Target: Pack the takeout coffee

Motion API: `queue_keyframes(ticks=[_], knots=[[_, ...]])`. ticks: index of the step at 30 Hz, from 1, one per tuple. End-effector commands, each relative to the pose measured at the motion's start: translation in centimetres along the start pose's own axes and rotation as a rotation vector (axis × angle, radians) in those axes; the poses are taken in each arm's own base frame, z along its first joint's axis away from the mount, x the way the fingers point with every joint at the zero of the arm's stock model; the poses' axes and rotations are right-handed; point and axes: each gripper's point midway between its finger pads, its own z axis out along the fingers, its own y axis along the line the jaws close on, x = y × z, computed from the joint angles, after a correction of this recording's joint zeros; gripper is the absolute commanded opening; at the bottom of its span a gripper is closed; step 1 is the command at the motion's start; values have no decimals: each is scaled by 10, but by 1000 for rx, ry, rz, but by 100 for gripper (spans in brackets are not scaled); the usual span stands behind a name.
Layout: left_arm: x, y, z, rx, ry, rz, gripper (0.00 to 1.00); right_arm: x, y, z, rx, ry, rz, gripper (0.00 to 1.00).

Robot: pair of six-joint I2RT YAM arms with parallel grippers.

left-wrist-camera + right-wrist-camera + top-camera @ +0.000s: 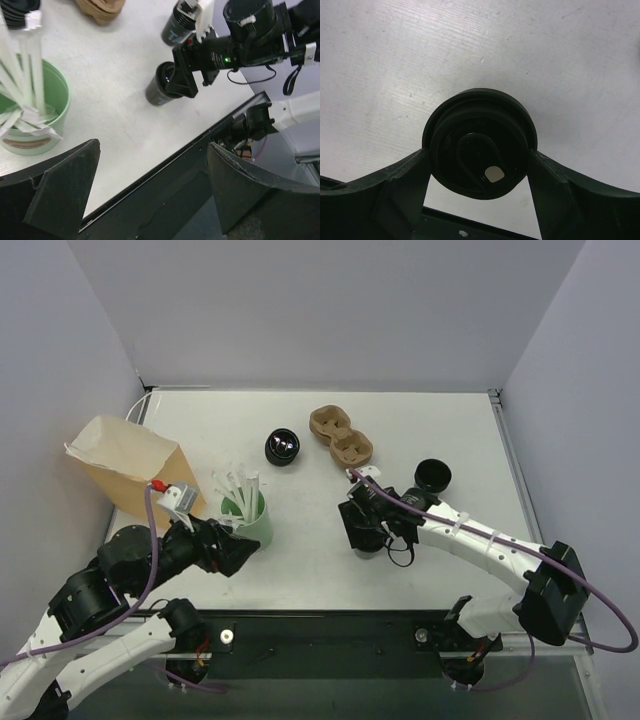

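Right wrist view, looking straight down: the takeout coffee [479, 125], a small round black cup with a black lid and a pale sip hole, stands upright on the white worktop [395, 60]. The right gripper [480, 156] straddles it, one dark finger on each side of the lid at its widest. The jaws are part open, to about the cup's own width. The fingers [405, 185] appear to meet the rim, but whether they press on it or merely flank it cannot be told.

Overhead view: this cup sits close to the near edge of the worktop, right of centre, mostly hidden under the right gripper. Its long axis is vertical and it lies directly between the jaws, so the next move likely calls only for finishing the squeeze and lifting straight up. A brown cardboard cup carrier [340, 435] lies near the far edge, beyond the cup. A paper bag [120, 465] stands at the left edge.

The left gripper [155, 185] is fully spread and holds nothing. It hovers beside a green cup [247, 518] of white straws, well apart from the coffee and to its left. The right arm is plainly the nearer.
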Motion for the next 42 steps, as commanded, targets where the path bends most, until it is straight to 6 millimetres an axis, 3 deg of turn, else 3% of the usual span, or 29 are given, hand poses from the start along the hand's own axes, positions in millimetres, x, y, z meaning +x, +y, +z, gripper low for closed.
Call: queue_keyframes(ticks=[1,5,11,15,22,24,29,35,40,42], knots=[[-26,14,-15,-99,-103,-21,97,15,-30,-11,120,16,41,73],[-28,17,-18,-144,-72,-7,97,37,-59,-14,179,72,162,72],[-39,27,-25,-225,-75,37,97,90,-109,-29,343,137,350,70],[-43,47,-28,-366,-36,114,96,88,-129,-44,421,58,530,71],[-80,79,-32,-658,-79,220,94,109,-180,-54,631,109,740,72],[-91,94,-35,-805,-78,279,93,108,-185,-53,630,123,755,72],[-129,107,-28,-970,-87,364,95,90,-184,-57,551,54,747,76],[-147,139,-17,-1019,-2,316,94,90,-189,-59,545,63,753,83],[-159,163,-34,-1084,13,270,93,86,-186,-59,515,58,741,87],[-165,171,-42,-1106,19,274,94,81,-184,-64,494,40,741,94]])
